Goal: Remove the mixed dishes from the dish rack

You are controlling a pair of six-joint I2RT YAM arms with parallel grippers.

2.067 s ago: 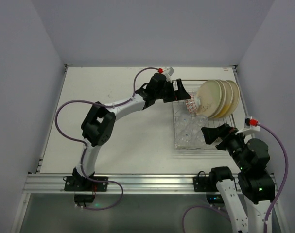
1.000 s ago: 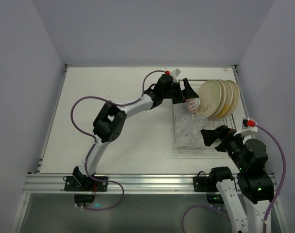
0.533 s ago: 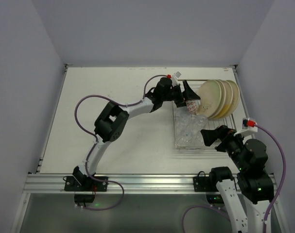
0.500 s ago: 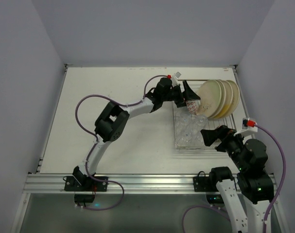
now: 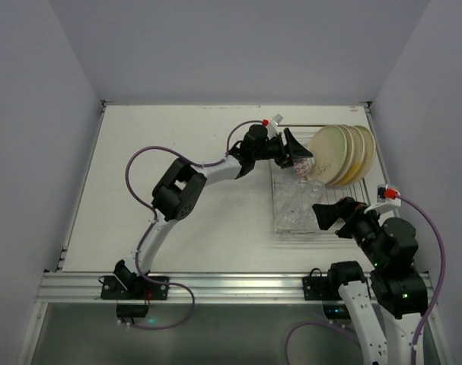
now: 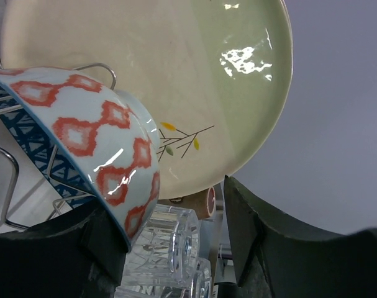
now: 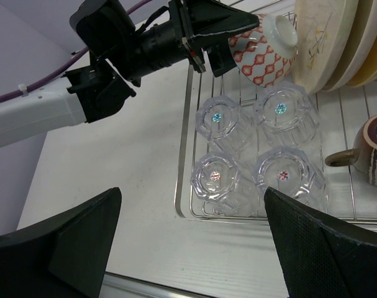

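Between grey walls, a pale worktop carries the dish rack [image 5: 333,192] along its right edge, with cream plates [image 5: 341,156] standing toward the far right corner. The left gripper [image 5: 295,150] meets the bowl [image 5: 301,164] there, and the right gripper [image 5: 327,214] hangs over the rack's near end.

In the left wrist view the jaws are spread wide. The bowl [image 6: 89,143] lies against one finger [image 6: 82,248], clear of the other.

In the right wrist view, wide-open fingers [image 7: 58,242] frame four glasses [image 7: 256,146], with a cup [image 7: 371,149] toward the right edge.

A lab booth: plain grey walls [image 5: 215,46], aluminium rail [image 5: 231,285].
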